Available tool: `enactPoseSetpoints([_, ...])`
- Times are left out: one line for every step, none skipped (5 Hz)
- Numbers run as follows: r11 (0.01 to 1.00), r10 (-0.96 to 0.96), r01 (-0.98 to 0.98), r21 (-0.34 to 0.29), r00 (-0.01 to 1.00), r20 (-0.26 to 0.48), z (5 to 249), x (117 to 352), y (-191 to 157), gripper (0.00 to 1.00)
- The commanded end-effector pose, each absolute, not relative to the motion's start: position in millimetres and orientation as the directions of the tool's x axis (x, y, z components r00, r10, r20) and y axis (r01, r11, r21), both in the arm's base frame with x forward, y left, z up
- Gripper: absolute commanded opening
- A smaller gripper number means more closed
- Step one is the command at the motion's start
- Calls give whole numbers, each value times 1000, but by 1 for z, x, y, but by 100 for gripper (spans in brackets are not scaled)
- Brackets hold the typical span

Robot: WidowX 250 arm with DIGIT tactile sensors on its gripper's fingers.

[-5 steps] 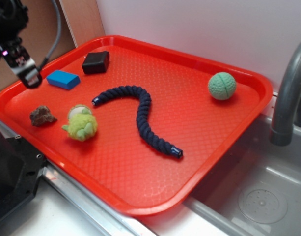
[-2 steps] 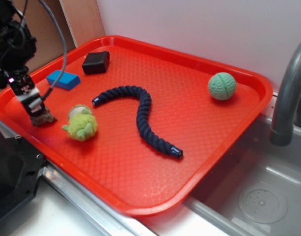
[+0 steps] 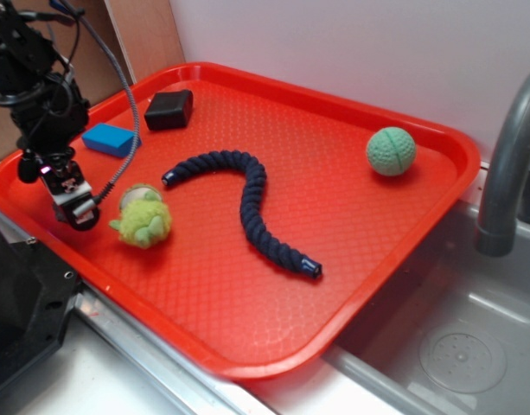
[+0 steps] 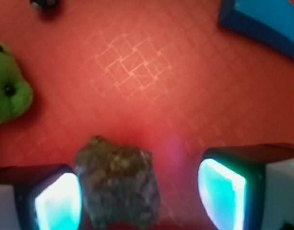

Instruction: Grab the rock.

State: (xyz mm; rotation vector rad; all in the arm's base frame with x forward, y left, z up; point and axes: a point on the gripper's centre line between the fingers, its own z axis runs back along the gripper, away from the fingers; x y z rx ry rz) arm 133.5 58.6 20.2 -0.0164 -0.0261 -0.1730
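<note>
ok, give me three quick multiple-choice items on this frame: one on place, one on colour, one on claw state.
1. Where is the rough brown-grey rock?
A. between the claw's fingers
B. beside the green textured ball
C. on the black square box

2. What colour is the twisted rope?
A. yellow
B. dark navy
C. white

3. How does the claw stand?
A. shut on the rock
B. open, rock off-centre toward one finger
C. out of view

Answers:
1 A, the wrist view shows a finger on each side of the rock.
2 B, as seen on the red plastic tray.
3 B, a clear gap remains on one side.
</note>
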Motion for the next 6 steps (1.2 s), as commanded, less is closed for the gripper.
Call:
enactPoseSetpoints([981, -190, 191, -23, 981, 30, 15, 135, 48, 100])
enactPoseSetpoints([982, -186, 187, -21, 982, 26, 15, 133, 47, 100])
enactPoseSetpoints([985, -173, 174, -8, 984, 33, 13, 131, 48, 0])
enactPoseSetpoints([985, -171, 171, -7, 985, 31, 11, 129, 48, 0])
enactPoseSetpoints([989, -147, 147, 7, 989, 23, 15, 132, 52, 0])
enactPoseSetpoints([994, -96, 93, 53, 994, 47, 53, 147, 54, 0])
